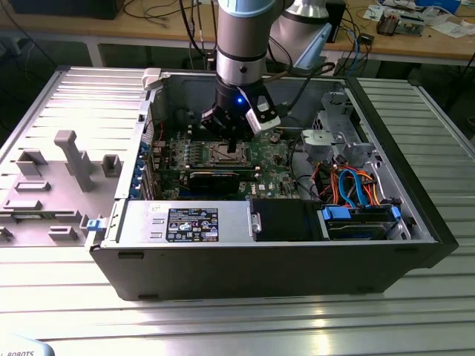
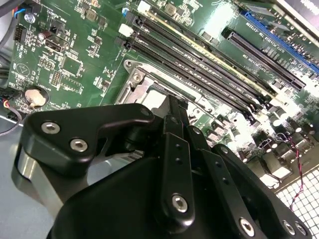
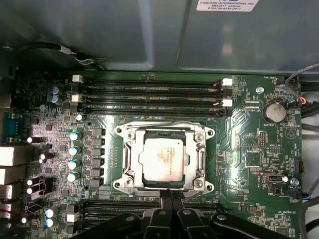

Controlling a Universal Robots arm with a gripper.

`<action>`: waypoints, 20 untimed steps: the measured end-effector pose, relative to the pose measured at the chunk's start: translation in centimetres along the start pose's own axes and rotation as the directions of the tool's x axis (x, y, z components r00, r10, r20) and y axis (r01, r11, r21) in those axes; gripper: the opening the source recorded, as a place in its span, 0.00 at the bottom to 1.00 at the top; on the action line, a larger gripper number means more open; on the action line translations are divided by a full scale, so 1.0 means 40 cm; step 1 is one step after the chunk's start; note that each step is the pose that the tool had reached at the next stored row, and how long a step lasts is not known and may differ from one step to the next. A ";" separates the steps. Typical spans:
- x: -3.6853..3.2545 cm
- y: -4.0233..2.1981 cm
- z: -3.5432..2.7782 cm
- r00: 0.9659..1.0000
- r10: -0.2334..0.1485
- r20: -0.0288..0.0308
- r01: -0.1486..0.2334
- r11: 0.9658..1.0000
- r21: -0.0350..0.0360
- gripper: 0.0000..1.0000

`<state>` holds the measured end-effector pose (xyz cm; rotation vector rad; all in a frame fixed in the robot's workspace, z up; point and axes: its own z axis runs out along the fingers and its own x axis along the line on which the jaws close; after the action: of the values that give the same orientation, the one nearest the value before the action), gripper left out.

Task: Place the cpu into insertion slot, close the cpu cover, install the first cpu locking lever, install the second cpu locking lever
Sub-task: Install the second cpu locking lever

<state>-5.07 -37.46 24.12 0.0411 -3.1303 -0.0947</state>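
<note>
- My arm reaches straight down into the open computer case (image 1: pixel 415 245), wrist vertical.
- My gripper (image 3: pixel 171 195) hovers at the insertion slot's (image 3: pixel 124 137) edge, fingers pinched together, holding nothing.
- The cpu (image 3: pixel 164 158) lies seated in the slot, the cpu cover (image 3: pixel 201 159) framing it.

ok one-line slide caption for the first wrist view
Silvery square cpu seated in silver-rimmed socket on green board, black gripper at its edge.

A ribbed metal table (image 1: pixel 223 319) bears an open computer case (image 1: pixel 297 259); grey fixture (image 1: pixel 52 185) beside it.
</note>
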 end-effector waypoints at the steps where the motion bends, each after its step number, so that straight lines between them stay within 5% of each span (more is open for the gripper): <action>1: 0.000 0.000 0.000 1.000 0.000 0.000 0.000 1.000 0.000 0.11; 13: 0.000 -0.003 0.000 1.000 0.000 0.000 0.000 1.000 -0.001 0.11; 16: 0.000 -0.013 -0.001 1.000 0.000 -0.005 0.000 1.000 -0.021 0.11; 20: 0.000 -0.034 -0.002 1.000 0.000 -0.005 0.000 0.999 -0.034 0.11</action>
<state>-5.05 -38.81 24.11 0.0413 -3.1230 -0.1474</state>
